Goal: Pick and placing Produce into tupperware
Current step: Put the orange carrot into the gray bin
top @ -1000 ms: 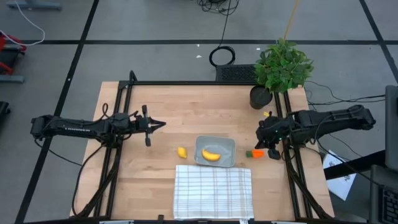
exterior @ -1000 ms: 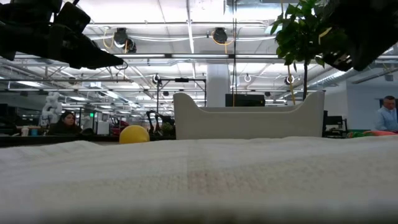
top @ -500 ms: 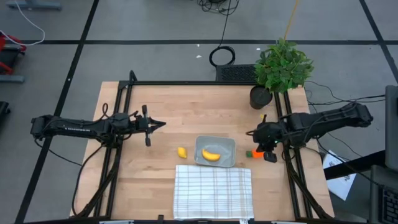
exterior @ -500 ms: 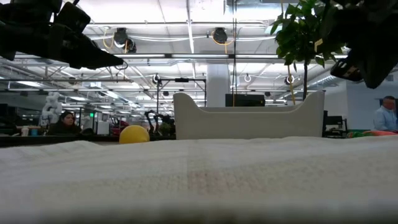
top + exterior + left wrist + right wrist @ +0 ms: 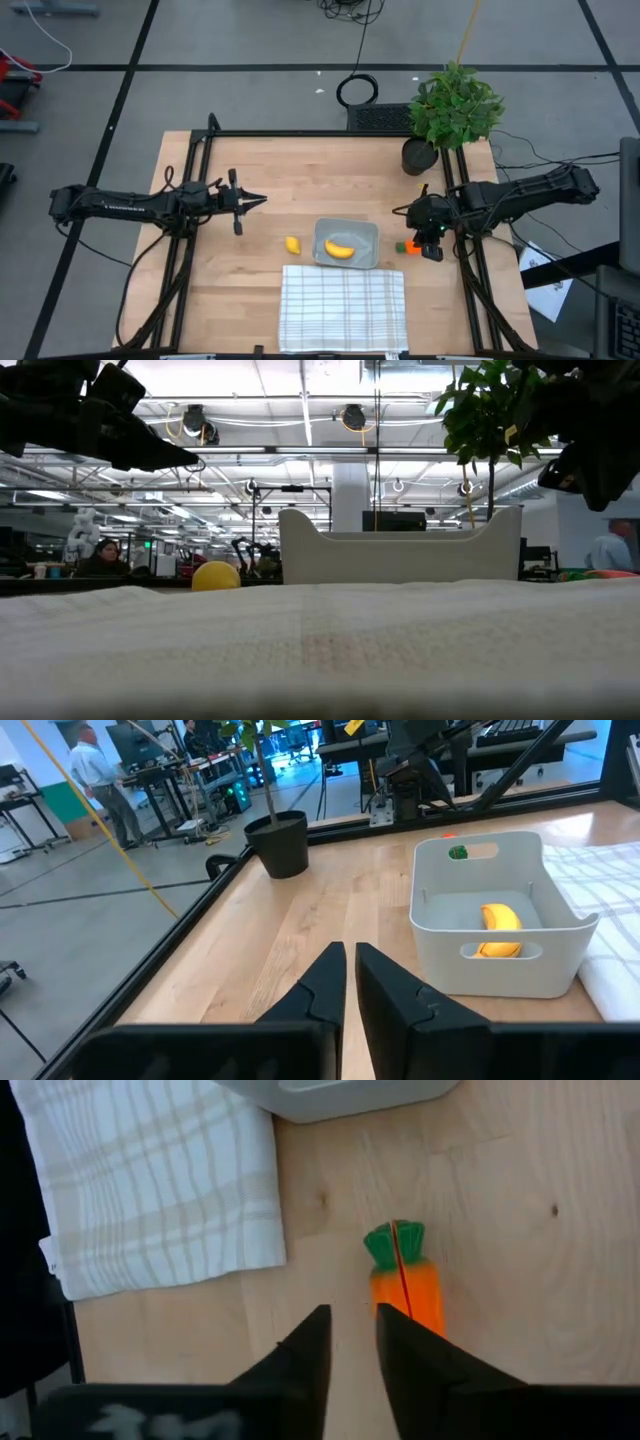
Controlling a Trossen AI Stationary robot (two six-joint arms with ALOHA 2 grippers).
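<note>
The grey tupperware tub [image 5: 360, 232] stands mid-table with the yellow banana [image 5: 340, 250] lying inside it. The round yellow lemon [image 5: 292, 243] rests on the wood just left of the tub. The orange carrot [image 5: 409, 246] with its green top lies flat on the wood right of the tub. My right gripper [image 5: 425, 240] hovers over the carrot, fingers narrowly open and pointing down. In the right wrist view the carrot [image 5: 405, 1285] lies beside one finger, not between them [image 5: 352, 1345]. My left gripper [image 5: 258, 200] waits shut, above the table's left half.
A white checked cloth [image 5: 343, 307] lies at the near edge, right in front of the tub. A potted green plant [image 5: 455, 105] stands at the far right corner, its dark pot [image 5: 418, 157] behind my right arm. Black frame rails [image 5: 195, 190] run along both table sides.
My right gripper has moved a little toward the table's left, over the carrot, and has come down somewhat, mostly in the first half second. The produce, the tub and my left arm have stayed where they were.
</note>
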